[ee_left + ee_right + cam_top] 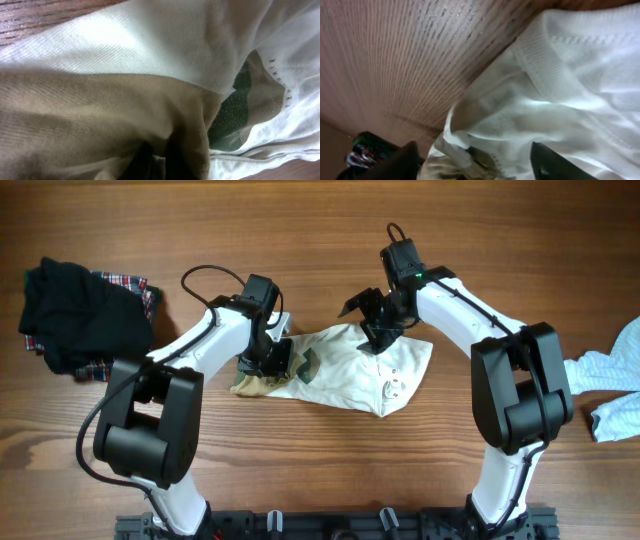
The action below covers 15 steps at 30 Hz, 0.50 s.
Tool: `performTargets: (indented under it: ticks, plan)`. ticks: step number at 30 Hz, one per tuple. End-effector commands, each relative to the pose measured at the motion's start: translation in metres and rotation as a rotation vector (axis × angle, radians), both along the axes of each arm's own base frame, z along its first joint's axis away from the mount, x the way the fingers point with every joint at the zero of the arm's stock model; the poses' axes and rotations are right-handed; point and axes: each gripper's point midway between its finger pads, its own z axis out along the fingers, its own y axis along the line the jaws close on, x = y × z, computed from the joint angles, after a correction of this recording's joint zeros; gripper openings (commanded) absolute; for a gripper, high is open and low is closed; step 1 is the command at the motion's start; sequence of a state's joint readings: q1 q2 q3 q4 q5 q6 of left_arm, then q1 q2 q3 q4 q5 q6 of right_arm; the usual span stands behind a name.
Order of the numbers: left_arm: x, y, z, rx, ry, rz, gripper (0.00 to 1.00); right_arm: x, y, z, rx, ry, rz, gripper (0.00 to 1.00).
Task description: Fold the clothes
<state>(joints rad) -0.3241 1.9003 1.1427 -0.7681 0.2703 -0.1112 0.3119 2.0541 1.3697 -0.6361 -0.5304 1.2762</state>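
T-shirt (350,370) sits mid-desk, crumpled, both hands on it; left hand (268,360) is buried in the khaki sleeve (100,115) at the shirt's left end, cloth bunched over its tips, and it is pinching the fabric; right hand (380,330) is at the upper edge, fingers (402,162) spread wide with white cloth lying between them, nothing gripped; ribbed band (545,65) runs just beyond those tips, looks like collar or hem; green-brown print (308,366) shows just right of the left hand, partly folded under.

Handling guess: thin knit, light, limp, no stiffness to push against; likely to drape and drag on the wood desk (320,240) rather than slide cleanly; nothing fragile. Best holds look like the doubled seams: ribbed band, sleeve cuff, shoulder seam; a single-layer pinch mid-panel would probably just tent it. Risk: catching two layers at once.

Dark pile with plaid (75,315) lies far left, pale-blue piece (615,385) far right; both well apart from the shirt.
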Motion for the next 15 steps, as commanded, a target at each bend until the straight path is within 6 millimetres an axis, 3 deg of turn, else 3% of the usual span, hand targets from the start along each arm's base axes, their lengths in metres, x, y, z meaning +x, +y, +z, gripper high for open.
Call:
performTargets:
  ticks: [1,3,8,11,15]
  plan:
    - [-0.001,0.003,-0.006,0.013,0.008,0.011,0.1,0.001,0.005,-0.004,0.014,0.025,-0.025,0.59]
    - [-0.001,0.003,-0.006,0.012,0.008,0.011,0.1,0.002,0.001,-0.006,-0.011,0.029,-0.049,0.46]
    - [-0.001,0.003,-0.006,0.012,0.007,0.011,0.1,0.003,0.0,-0.01,-0.045,0.033,-0.074,0.47]
    - [-0.001,0.002,-0.006,0.012,0.007,0.011,0.09,0.0,0.003,-0.023,-0.065,0.072,-0.106,0.51]
    - [-0.001,0.002,-0.006,0.013,0.01,0.025,0.09,-0.002,0.003,-0.036,-0.074,0.093,-0.103,0.43]
